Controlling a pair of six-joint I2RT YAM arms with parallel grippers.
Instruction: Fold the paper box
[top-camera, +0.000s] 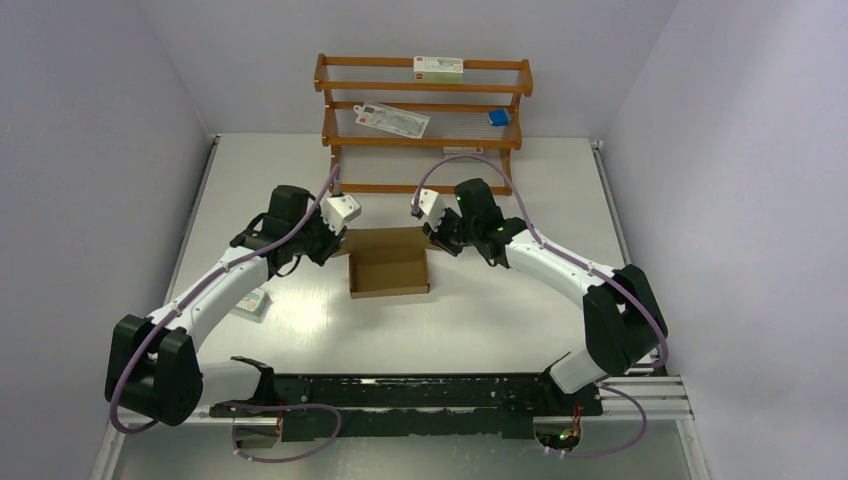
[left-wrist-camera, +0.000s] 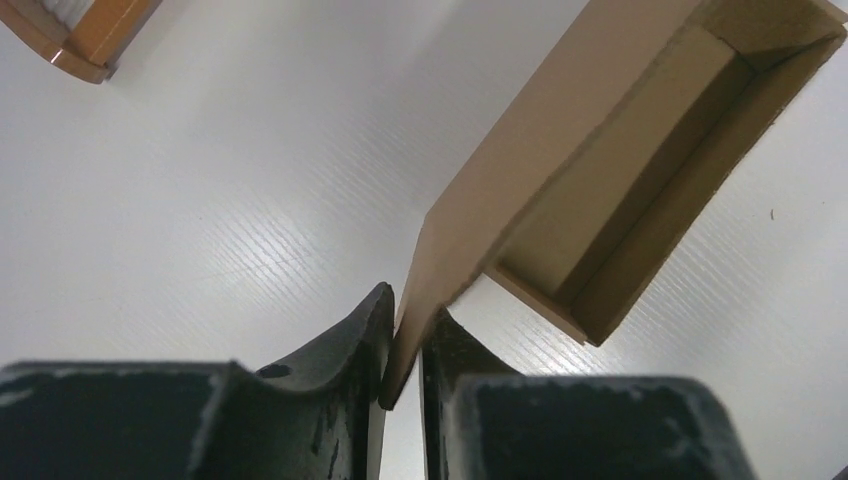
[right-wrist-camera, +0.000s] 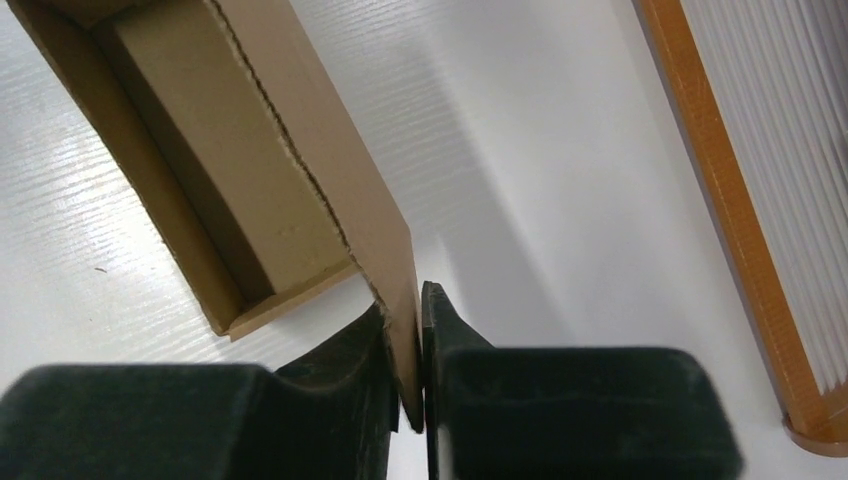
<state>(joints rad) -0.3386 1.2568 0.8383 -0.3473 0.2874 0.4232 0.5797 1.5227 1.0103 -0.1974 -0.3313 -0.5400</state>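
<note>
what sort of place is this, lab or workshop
Probably a robot lab cell: plain walls boxing in a white table, two arms bolted to a rail, a wooden rack of props.

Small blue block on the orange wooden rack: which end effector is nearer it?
Right. The right end effector sits in front and left of the small blue block, pinching the flap of the plain brown cardboard box; the left end effector pinches the flap's other corner, farther left.

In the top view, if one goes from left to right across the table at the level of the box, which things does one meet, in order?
First the small white carton → left hand → paper box → right hand.
</note>
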